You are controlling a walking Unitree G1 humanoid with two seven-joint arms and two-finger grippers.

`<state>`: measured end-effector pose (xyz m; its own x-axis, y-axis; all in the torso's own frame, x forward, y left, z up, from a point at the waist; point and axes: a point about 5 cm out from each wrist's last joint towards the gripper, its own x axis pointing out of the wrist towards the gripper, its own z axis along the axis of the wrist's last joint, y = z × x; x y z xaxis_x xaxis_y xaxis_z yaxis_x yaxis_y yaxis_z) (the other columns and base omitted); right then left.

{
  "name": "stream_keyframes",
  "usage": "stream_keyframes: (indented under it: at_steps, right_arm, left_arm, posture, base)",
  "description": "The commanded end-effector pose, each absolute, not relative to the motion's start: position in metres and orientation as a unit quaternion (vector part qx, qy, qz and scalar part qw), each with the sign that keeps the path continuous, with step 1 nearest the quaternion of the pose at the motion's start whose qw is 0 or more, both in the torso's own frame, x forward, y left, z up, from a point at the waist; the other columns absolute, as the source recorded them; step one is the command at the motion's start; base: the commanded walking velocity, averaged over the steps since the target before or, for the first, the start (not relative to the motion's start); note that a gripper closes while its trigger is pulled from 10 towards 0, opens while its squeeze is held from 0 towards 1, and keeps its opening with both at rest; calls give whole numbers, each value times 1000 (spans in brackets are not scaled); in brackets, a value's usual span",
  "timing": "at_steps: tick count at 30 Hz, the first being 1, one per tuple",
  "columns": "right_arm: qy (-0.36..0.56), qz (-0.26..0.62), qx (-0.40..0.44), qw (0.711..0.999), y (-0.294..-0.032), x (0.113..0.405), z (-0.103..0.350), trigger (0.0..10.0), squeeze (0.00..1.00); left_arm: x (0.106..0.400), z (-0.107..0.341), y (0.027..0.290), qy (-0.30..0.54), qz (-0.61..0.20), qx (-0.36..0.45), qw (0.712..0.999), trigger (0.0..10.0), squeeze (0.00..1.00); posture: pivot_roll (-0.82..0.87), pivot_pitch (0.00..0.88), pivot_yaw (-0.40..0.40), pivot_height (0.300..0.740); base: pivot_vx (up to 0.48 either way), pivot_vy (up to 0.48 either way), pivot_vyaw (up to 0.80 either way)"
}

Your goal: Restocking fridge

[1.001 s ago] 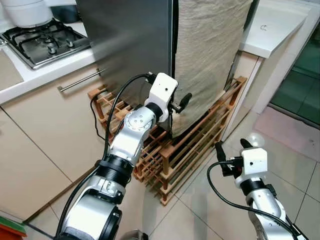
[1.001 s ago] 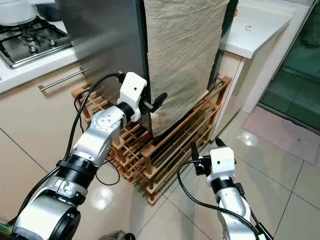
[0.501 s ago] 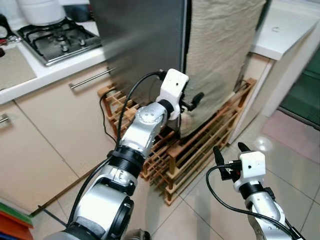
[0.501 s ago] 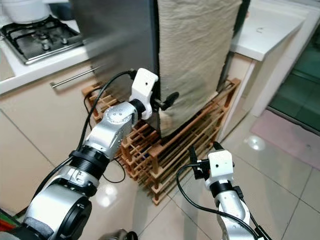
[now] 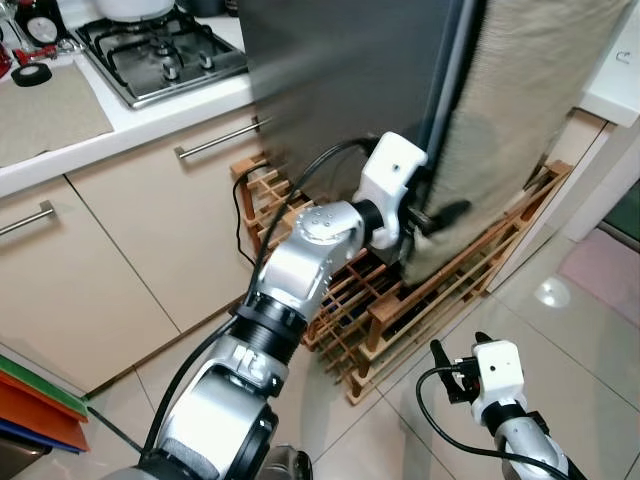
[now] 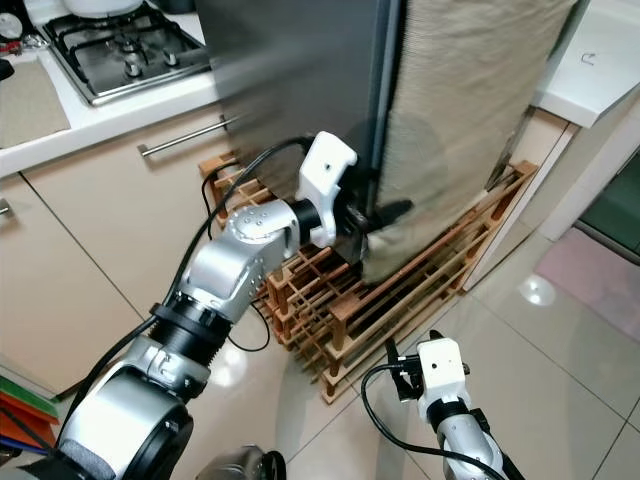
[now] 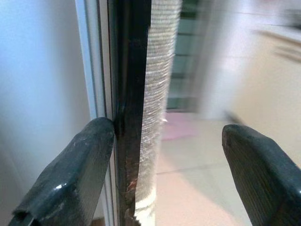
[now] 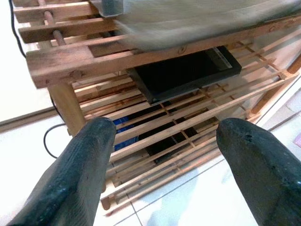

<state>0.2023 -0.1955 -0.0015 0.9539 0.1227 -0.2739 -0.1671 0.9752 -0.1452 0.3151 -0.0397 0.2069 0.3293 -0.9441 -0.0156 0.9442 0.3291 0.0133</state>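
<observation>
A grey steel fridge (image 5: 340,90) stands on a wooden rack (image 5: 480,270), and a beige cloth (image 5: 540,90) hangs over its door. My left gripper (image 5: 435,215) is open at the door's lower edge. In the left wrist view one of its fingers (image 7: 70,174) lies against the dark door edge (image 7: 127,94), with the cloth (image 7: 157,94) between the two fingers. My right gripper (image 5: 458,352) is open and empty, low over the floor and facing the rack (image 8: 141,52).
A gas hob (image 5: 165,50) sits on the white counter at the left, above cabinets with bar handles (image 5: 215,150). A black flat item (image 8: 188,70) lies in the rack. A black cable runs behind the rack. Tiled floor (image 5: 590,290) lies to the right.
The whole view has shifted and the fridge looks nearer. My left gripper stays at the door edge with the arm stretched further. My right gripper sits lower in the picture.
</observation>
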Motion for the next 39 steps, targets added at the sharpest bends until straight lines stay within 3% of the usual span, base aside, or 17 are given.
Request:
stream_keyframes:
  at_steps: [1,5,12,14,15,16,17,19,23,26,29,31,33,39]
  right_arm:
    - [143,76,-87,983,-192,197,-9,10000,0]
    - [154,84,-86,981,-172,194,-23,10000,0]
    - [151,97,-90,980,-150,190,-33,10000,0]
    - [129,103,-90,982,-138,192,-30,10000,0]
    - [129,103,-90,982,-138,192,-30,10000,0]
    - [116,101,-88,984,-133,194,-28,10000,0]
    - [116,101,-88,984,-133,194,-28,10000,0]
    - [100,86,-90,987,-130,195,-25,10000,0]
    - [86,58,-87,991,-132,194,-23,10000,0]
    - [69,-15,-83,994,-136,189,-23,10000,0]
    - [60,-39,-71,995,-136,187,-22,10000,0]
    - [-16,-62,-82,995,-180,244,35,10000,0]
    - [-70,-59,-79,993,-196,272,81,10000,0]
    - [-99,-38,-82,991,-187,282,96,10000,0]
  left_arm:
    - [286,229,-75,-36,-647,-36,761,10000,0]
    - [279,241,-76,-45,-666,-64,741,10000,0]
    - [276,256,-71,-56,-671,-92,733,10000,0]
    - [283,258,-59,-72,-640,-79,761,10000,0]
    - [283,258,-59,-72,-640,-79,761,10000,0]
    - [293,252,-47,-72,-603,-71,791,10000,0]
    - [293,252,-47,-72,-603,-71,791,10000,0]
    - [306,243,-27,-75,-543,-65,834,10000,0]
    - [321,235,0,-92,-450,-45,887,10000,0]
    - [327,215,39,-100,-347,-13,932,10000,0]
    - [326,200,62,-99,-289,7,952,10000,0]
    - [324,190,79,-91,-239,0,967,10000,0]
    - [321,176,99,-85,-180,27,980,10000,0]
    - [310,128,140,-17,-63,78,995,10000,0]
  posture:
    - [-24,48,67,740]
    - [-21,49,65,740]
    - [-19,51,65,740]
    - [-14,51,64,740]
    - [-14,51,64,740]
    - [-12,51,62,740]
    - [-12,51,62,740]
    - [-5,50,63,740]
    - [5,46,66,740]
    - [15,40,71,740]
    - [19,36,73,740]
    - [19,36,73,740]
    - [26,29,74,740]
    - [35,22,62,740]
  base:
    - [0,0,0]
    - [0,0,0]
    - [0,0,0]
    - [0,0,0]
    - [0,0,0]
    - [0,0,0]
    - [0,0,0]
    - [0,0,0]
    - [0,0,0]
    - [0,0,0]
    - [0,0,0]
    - [0,0,0]
    - [0,-272,0]
    - [0,-445,0]
